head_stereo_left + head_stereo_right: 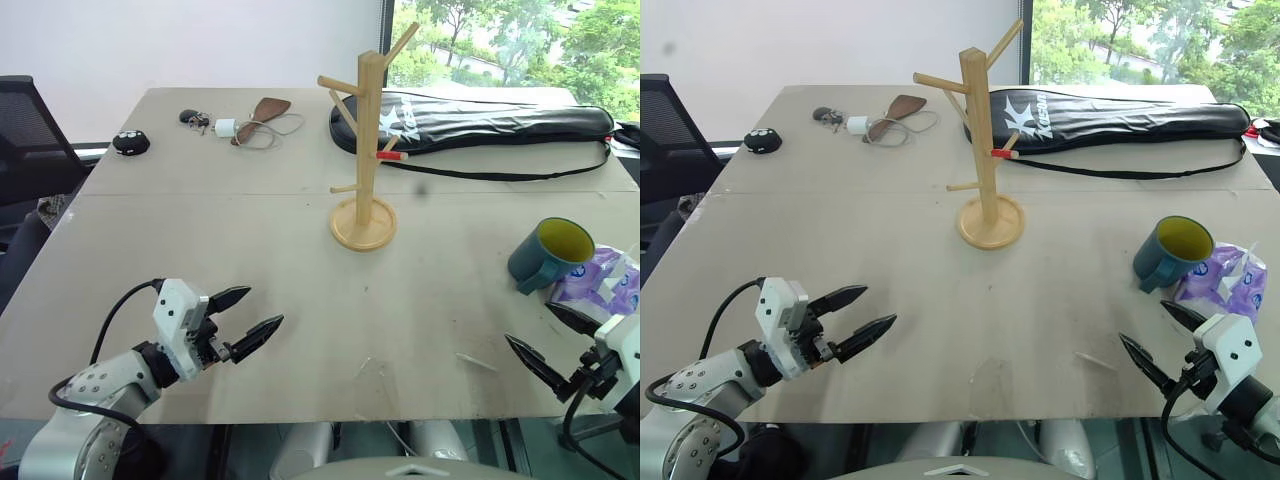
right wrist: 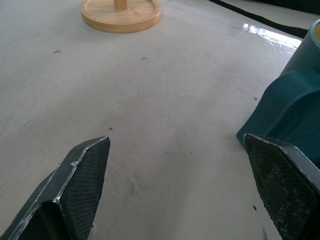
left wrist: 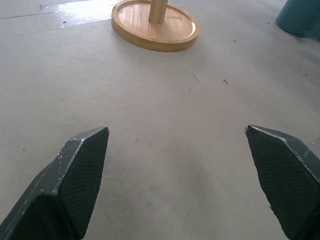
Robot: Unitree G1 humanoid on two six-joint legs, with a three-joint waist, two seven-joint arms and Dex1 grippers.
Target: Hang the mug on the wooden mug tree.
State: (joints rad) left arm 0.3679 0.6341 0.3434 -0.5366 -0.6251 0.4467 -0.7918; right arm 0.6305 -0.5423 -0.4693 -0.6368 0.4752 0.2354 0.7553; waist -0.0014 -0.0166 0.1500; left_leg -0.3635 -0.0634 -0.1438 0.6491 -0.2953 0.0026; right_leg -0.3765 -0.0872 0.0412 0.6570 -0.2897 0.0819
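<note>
The teal-blue mug [image 1: 548,254] with a yellow inside stands upright at the table's right edge, its handle toward the near side; its wall also shows in the right wrist view [image 2: 292,105]. The wooden mug tree [image 1: 364,140] rises at the table's middle on a round base [image 3: 155,24], one peg tipped red. Near the front right corner, my right gripper [image 1: 553,340] is open and empty, a short way in front of the mug. Over the front left of the table my left gripper [image 1: 250,315] is open too, holding nothing and pointing toward the tree.
A crumpled purple-and-white packet [image 1: 600,283] lies just right of the mug. A long black racket bag [image 1: 480,122] lies across the back right. Keys, a white charger and a brown pouch [image 1: 240,122] sit at the back left, beside a small black object [image 1: 131,142].
</note>
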